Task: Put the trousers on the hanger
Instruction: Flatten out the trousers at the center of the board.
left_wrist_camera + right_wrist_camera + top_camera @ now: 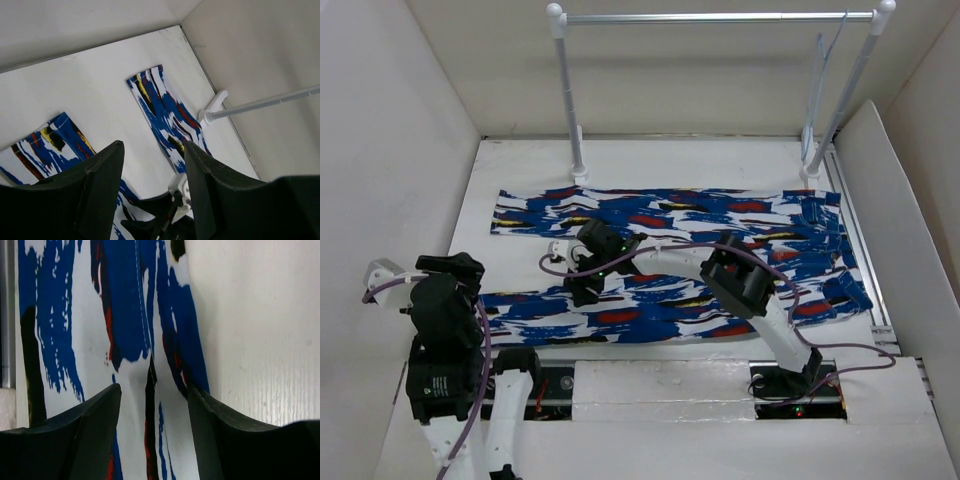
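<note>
Top view, room: You are looking at a white worktop (650, 165) boxed in by plain white walls (390, 120) on the left, far and right sides.
Top view, rail rack: A white-posted rail rack (720, 17) stands along the far edge, with its feet on the worktop.
Top view, hanger: The hanger (819, 80) hangs at the right end of the rail, just beside the right post and well apart from both arms. Only this view shows it.
Top view, trousers: The trousers (720, 215) lie flat on the worktop, waist to the right. The two legs run left with a bare strip between them.
Top view, right end effector: The right end effector (583, 295) reaches across to the far edge of the near leg, left of the middle.
Top view, left end effector: The left end effector (460, 268) sits at the left side, near the cuff of the near leg.
Left wrist, state: Its fingers (100, 190) stand wide apart with nothing between them.
Left wrist, extra: Here you see both cuffs close up, and the rack's left foot beside the far cuff.
Right wrist, state: Its fingers (85, 435) are spread wide either side of a lengthwise crease in the cloth and pinch nothing. You cannot tell whether the tips touch the cloth.
Right wrist, extra: The leg's edge meets bare worktop on the right.
</note>
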Robot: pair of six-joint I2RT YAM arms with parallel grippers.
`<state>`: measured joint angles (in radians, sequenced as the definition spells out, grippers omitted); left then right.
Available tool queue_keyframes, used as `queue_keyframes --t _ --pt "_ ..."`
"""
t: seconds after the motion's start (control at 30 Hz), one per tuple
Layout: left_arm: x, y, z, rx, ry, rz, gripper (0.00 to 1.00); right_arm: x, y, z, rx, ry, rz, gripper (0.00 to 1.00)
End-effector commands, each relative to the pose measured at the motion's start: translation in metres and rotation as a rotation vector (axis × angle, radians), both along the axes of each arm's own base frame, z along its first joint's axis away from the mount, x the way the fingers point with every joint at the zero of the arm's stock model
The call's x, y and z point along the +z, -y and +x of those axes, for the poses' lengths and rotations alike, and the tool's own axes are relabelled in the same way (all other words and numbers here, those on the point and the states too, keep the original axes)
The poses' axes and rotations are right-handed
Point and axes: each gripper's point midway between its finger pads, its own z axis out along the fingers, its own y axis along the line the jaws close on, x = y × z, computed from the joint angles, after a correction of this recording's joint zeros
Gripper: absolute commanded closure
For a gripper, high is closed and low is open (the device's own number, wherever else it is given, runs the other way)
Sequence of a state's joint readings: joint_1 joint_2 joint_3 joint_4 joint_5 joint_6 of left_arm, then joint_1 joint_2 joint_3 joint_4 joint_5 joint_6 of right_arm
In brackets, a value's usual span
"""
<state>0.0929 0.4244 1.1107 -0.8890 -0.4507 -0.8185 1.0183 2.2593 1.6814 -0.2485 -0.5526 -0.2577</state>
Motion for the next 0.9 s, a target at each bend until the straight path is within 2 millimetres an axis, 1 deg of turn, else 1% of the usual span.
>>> queue_keyframes --t 0.0,0.07,0.1,0.13,0.27,0.3,0.33,0.37,0.4,0.43,0.5,0.53,0.57,0.6,0.63,0.67,0.7,0.73,0.77,0.8,0.83,0.87 --pt "-0.003 0.011 0.018 -0.081 -0.005 -0.002 0.53 0.002 -0.023 0.008 -0.031 -0.011 0.054 0.39" --pt "-0.006 0.016 0.023 -0.105 -0.01 -0.017 0.55 -0.001 -0.03 0.009 -0.038 -0.032 0.07 0.39" --pt "-0.006 0.016 0.024 -0.109 -0.01 -0.022 0.55 -0.012 -0.032 0.006 -0.03 -0.058 0.062 0.39" --pt "-0.005 0.018 0.026 -0.119 -0.011 -0.025 0.56 -0.015 -0.033 0.006 -0.032 -0.065 0.062 0.39" --pt "-0.006 0.022 0.033 -0.14 -0.005 -0.04 0.57 -0.014 -0.045 0.009 -0.057 -0.064 0.091 0.39" --pt "-0.007 0.022 0.033 -0.139 -0.003 -0.045 0.58 -0.007 -0.053 0.01 -0.048 -0.066 0.12 0.41" --pt "-0.01 0.023 0.035 -0.143 -0.012 -0.048 0.58 -0.015 -0.054 0.01 -0.046 -0.076 0.108 0.48" --pt "-0.01 0.023 0.036 -0.144 -0.01 -0.047 0.58 -0.018 -0.058 0.006 -0.036 -0.079 0.101 0.55" --pt "-0.012 0.022 0.037 -0.141 -0.013 -0.046 0.58 -0.016 -0.061 0.008 -0.039 -0.073 0.104 0.71" --pt "-0.012 0.02 0.037 -0.13 -0.013 -0.04 0.59 -0.019 -0.06 0.009 -0.041 -0.072 0.1 0.82" --pt "-0.015 0.019 0.038 -0.127 -0.02 -0.036 0.59 -0.015 -0.062 0.013 -0.06 -0.055 0.116 1.0" --pt "-0.017 0.019 0.038 -0.128 -0.023 -0.037 0.59 -0.016 -0.06 0.012 -0.065 -0.054 0.116 1.0" --pt "-0.018 0.02 0.039 -0.13 -0.021 -0.04 0.59 -0.003 -0.06 0.021 -0.083 -0.04 0.144 1.0" --pt "-0.022 0.021 0.04 -0.134 -0.031 -0.045 0.6 0.002 -0.056 0.038 -0.117 -0.018 0.161 1.0" --pt "-0.028 0.022 0.041 -0.14 -0.04 -0.052 0.6 0.009 -0.055 0.048 -0.133 -0.007 0.172 1.0" --pt "-0.032 0.023 0.042 -0.145 -0.047 -0.055 0.6 0.022 -0.052 0.059 -0.156 0.006 0.191 1.0" --pt "-0.036 0.023 0.043 -0.146 -0.056 -0.057 0.6 0.03 -0.05 0.072 -0.185 0.023 0.207 1.0" --pt "-0.046 0.024 0.045 -0.15 -0.078 -0.064 0.6 0.038 -0.041 0.092 -0.226 0.033 0.222 1.0" --pt "-0.048 0.024 0.046 -0.154 -0.076 -0.065 0.6 0.045 -0.036 0.103 -0.254 0.03 0.233 1.0" --pt "-0.06 0.027 0.053 -0.172 -0.095 -0.076 0.59 0.069 -0.027 0.136 -0.321 0.064 0.293 1.0" --pt "-0.07 0.028 0.057 -0.175 -0.112 -0.082 0.58 0.074 -0.021 0.149 -0.349 0.064 0.306 1.0" --pt "-0.07 0.028 0.057 -0.174 -0.112 -0.084 0.55 0.082 -0.023 0.151 -0.348 0.072 0.321 1.0"
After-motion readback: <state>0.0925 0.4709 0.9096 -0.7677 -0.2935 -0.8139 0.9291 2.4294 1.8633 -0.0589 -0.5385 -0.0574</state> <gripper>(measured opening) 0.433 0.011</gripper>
